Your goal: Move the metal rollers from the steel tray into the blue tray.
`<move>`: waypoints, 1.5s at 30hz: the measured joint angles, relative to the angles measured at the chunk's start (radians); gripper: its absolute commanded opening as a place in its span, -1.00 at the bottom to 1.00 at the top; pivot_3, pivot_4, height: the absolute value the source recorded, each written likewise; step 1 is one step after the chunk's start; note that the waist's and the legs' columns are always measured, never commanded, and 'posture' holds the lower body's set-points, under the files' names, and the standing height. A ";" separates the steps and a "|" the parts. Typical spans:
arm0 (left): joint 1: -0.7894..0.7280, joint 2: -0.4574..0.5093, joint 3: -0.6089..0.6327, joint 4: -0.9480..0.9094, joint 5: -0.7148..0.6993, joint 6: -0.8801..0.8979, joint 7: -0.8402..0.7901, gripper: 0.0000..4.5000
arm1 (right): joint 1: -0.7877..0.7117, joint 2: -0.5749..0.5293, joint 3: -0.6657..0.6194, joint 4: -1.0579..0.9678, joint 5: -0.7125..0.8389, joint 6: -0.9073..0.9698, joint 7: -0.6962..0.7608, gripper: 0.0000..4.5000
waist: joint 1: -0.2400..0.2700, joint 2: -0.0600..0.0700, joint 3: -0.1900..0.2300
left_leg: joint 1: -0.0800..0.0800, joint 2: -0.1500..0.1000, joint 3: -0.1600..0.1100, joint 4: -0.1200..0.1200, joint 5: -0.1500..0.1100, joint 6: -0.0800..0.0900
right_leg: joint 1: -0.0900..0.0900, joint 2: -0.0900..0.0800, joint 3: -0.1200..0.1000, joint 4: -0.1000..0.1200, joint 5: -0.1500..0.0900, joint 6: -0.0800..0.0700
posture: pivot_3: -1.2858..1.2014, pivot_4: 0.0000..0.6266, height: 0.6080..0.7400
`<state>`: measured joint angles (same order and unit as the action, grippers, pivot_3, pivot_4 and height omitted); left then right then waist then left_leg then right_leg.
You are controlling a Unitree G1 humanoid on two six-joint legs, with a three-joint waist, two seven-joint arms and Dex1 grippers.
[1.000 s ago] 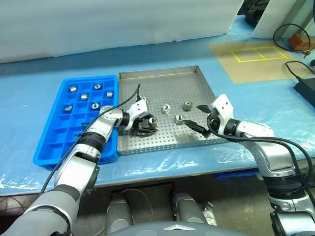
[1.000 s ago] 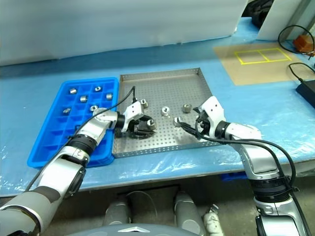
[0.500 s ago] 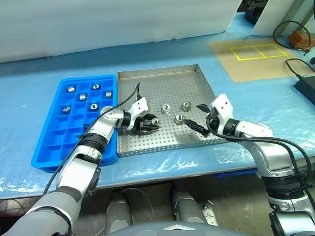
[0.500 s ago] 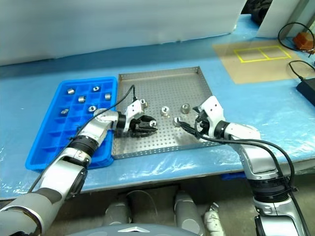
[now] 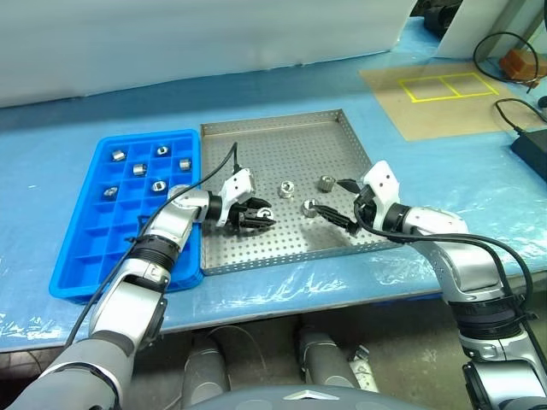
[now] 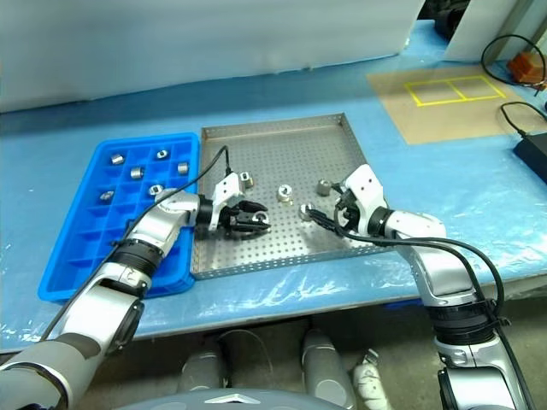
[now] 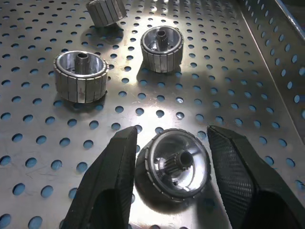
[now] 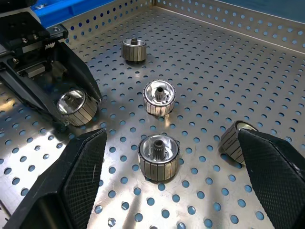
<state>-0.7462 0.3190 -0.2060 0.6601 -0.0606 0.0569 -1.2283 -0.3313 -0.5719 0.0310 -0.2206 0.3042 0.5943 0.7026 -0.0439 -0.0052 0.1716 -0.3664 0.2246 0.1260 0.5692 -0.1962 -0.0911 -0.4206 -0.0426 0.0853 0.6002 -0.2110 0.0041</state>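
Observation:
The steel tray (image 5: 282,145) lies at the middle of the table and the blue tray (image 5: 81,278) sits against its left side. My left gripper (image 5: 261,213) is low over the steel tray's left part, shut on a metal roller (image 7: 176,164) that sits between its two fingers (image 7: 114,176). Loose rollers lie on the perforated floor nearby (image 5: 288,189) (image 5: 325,182) (image 5: 310,206). My right gripper (image 5: 338,203) hovers open over the tray's right part, its fingers either side of the nearest loose roller (image 8: 158,155) without touching it. Several rollers (image 5: 136,168) sit in the blue tray's far compartments.
Another roller (image 8: 133,49) lies further back on the steel tray, behind my left gripper. A brown board with a yellow taped rectangle (image 5: 440,85) is at the back right. Black cables and a dark device (image 5: 530,149) sit at the right edge. A white panel (image 5: 214,34) stands along the back.
My left gripper's fingers have closed in on the roller between them. The right arm has kept still. The whole picture has shifted slightly with the camera.

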 measured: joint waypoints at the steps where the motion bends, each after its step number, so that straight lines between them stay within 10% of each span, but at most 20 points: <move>1: 0.003 0.001 -0.002 -0.005 0.001 0.000 -0.001 0.08 | 0.000 0.000 0.000 0.000 0.000 0.000 0.000 1.00 | 0.000 0.000 0.000 | 0.000 0.000 0.000 0.000 0.000 0.000 | 0.000 0.000 0.000 0.000 0.000 0.000 | -0.30 -0.52 1.00; 23: 0.013 0.011 -0.046 0.002 0.058 -0.105 0.048 -0.22 | 0.000 0.000 0.000 0.001 -0.008 -0.006 0.000 1.00 | 0.000 0.000 0.000 | 0.002 0.000 0.000 0.002 0.001 -0.001 | 0.002 0.000 0.000 0.002 0.000 0.000 | -0.30 -0.52 1.00; 45: 0.237 0.370 0.215 -0.699 -0.217 0.163 0.036 -0.22 | -0.253 0.138 0.143 0.155 0.032 -0.033 0.192 1.00 | 0.008 -0.002 0.001 | -0.001 0.002 -0.001 0.001 0.002 -0.004 | -0.006 0.001 -0.003 0.006 0.000 0.000 | 0.00 -0.52 1.00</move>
<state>-0.5089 0.6888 0.0094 -0.0387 -0.2775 0.2196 -1.1927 -0.5847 -0.4335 0.1737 -0.0656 0.3362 0.5614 0.8946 -0.0356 -0.0073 0.1730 -0.3671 0.2269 0.1252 0.5704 -0.1939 -0.0948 -0.4262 -0.0420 0.0824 0.6067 -0.2112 0.0037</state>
